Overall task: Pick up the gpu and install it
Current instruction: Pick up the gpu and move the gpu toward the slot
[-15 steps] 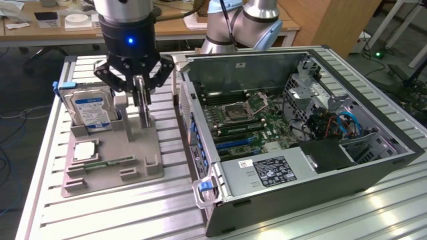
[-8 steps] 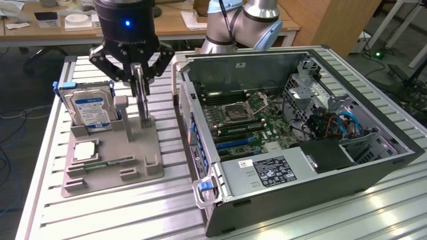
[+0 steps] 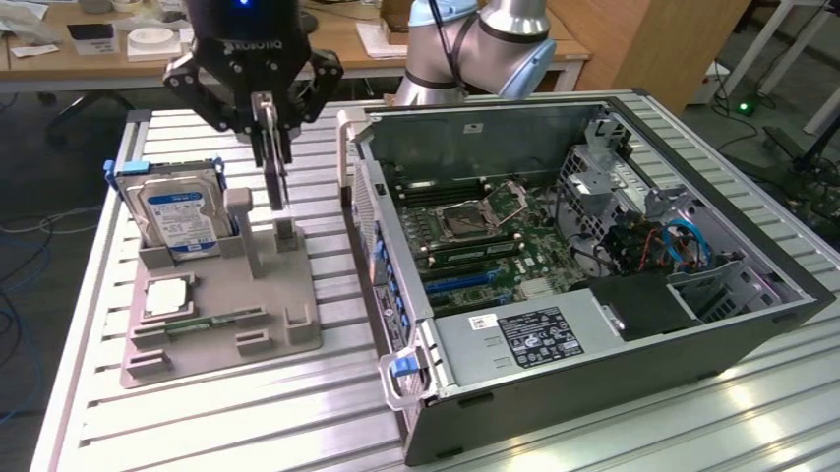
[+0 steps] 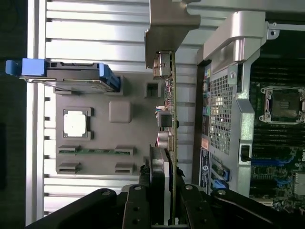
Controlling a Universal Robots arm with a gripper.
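Aluminium slatted surface point(image 3: 197, 413) is carrying everything. Open computer case point(image 3: 735, 324) is lying on the exterior view's right, motherboard point(image 3: 486, 236) facing up. Grey holder tray point(image 3: 282, 295) is sitting just left of the case, with the hard drive point(image 3: 184, 221) standing at its far left corner. The gpu point(image 3: 275, 172) is hanging edge-on over the tray's upright slot post, between drive and case; can't tell if its lower edge is clear of the post. Hand point(image 3: 267, 113) is clenching on the gpu's upper edge, fingers pressing both faces. Wrist view: the gpu point(image 4: 167, 119) is running away from the hand point(image 4: 162, 191), with its pale metal bracket point(image 4: 169, 24) at the far end.

Judgement: the card is looking light and stiff but fragile, with exposed parts on the board. Best hold is on the flat faces mid-length, as here.
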